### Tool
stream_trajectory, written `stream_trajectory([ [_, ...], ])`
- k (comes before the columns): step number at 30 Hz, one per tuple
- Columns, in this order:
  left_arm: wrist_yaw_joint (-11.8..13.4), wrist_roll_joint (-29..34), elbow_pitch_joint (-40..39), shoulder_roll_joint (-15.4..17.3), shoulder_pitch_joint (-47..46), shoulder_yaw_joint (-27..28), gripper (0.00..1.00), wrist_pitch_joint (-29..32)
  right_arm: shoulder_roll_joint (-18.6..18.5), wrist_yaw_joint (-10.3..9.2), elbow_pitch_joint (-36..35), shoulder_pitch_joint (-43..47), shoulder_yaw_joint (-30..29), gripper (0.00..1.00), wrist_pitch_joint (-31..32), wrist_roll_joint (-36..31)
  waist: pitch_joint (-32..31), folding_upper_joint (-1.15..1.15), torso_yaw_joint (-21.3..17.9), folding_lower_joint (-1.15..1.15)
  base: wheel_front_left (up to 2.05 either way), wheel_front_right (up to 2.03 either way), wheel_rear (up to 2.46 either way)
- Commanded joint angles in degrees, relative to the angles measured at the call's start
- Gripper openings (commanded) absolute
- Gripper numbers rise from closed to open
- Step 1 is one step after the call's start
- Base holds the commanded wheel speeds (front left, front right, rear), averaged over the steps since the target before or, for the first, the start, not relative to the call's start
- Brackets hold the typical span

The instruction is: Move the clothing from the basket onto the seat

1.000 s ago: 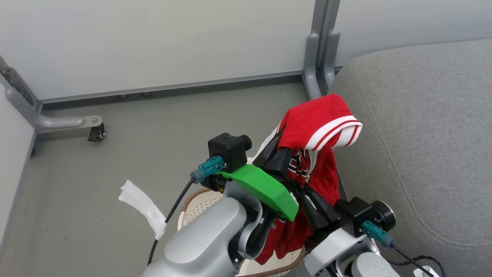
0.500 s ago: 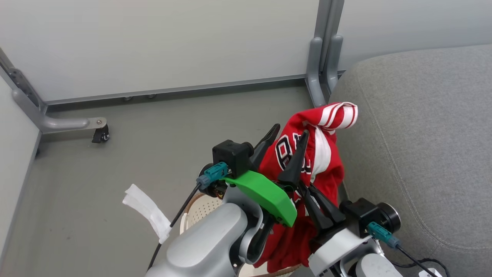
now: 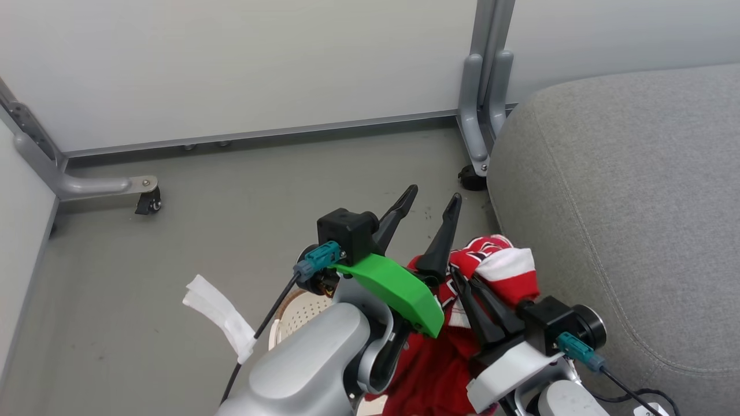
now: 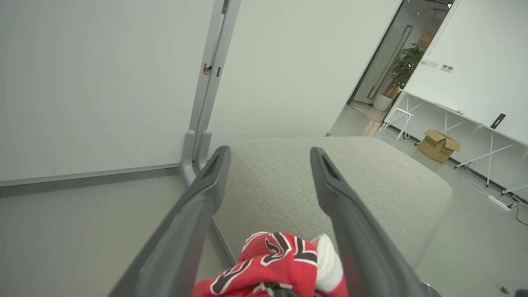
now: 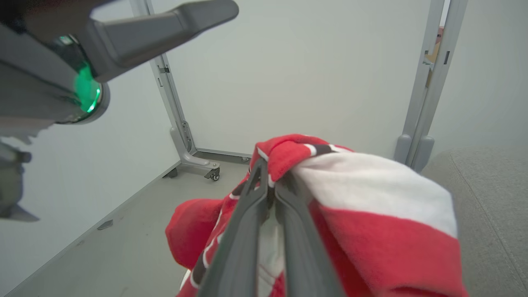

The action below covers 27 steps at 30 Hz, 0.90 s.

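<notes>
The clothing [image 3: 497,271], soft bunched red fabric, is clenched in the right pincer [image 3: 462,281]; the left pincer [image 3: 434,194] gapes empty.

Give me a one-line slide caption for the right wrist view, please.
The right gripper is shut on the red-and-white jersey, with the grey seat at the view's right.

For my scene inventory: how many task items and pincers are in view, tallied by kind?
clothing: 1
basket: 1
seat: 1
pincers: 2 (left pincer open; right pincer shut on the clothing)
Total: 5
</notes>
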Motion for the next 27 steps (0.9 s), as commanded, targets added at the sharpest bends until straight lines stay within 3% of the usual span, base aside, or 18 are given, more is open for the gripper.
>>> stream_trajectory([
  [1, -0.1, 0.6, 0.2, 0.1, -0.9, 0.3, 1.00, 0.0, -0.1, -0.02, -0.4, -0.2, -0.3, 0.00, -0.2, 0.2, 0.1, 0.00, -0.1, 0.00, 0.00, 0.00, 0.00],
  [12, 0.7, 5.6, 0.5, 0.8, -0.9, 2.3, 1.00, 0.0, -0.4, -0.02, -2.1, 0.0, -2.2, 0.00, -0.2, -0.3, 0.9, 0.00, -2.0, 0.00, 0.00, 0.00, 0.00],
  [18, 2.6, 14.7, -0.5, 3.4, 0.4, 3.7, 1.00, 0.0, -0.5, -0.02, -5.7, -0.4, -3.7, 0.00, -0.2, -0.5, 3.3, 0.00, -6.5, 0.00, 0.00, 0.00, 0.00],
  [22, 1.5, 18.2, -1.9, 5.4, 2.3, 5.6, 1.00, 0.0, -0.3, -0.02, -8.4, -0.4, -4.8, 0.00, -0.2, -0.3, 5.4, 0.00, -10.0, 0.00, 0.00, 0.00, 0.00],
  [27, -3.0, 22.7, -4.3, 8.9, 5.3, 6.9, 1.00, 0.0, -0.2, -0.01, -12.1, 0.5, -6.0, 0.00, -0.2, -0.5, 8.1, 0.00, -14.3, 0.00, 0.00, 0.00, 0.00],
])
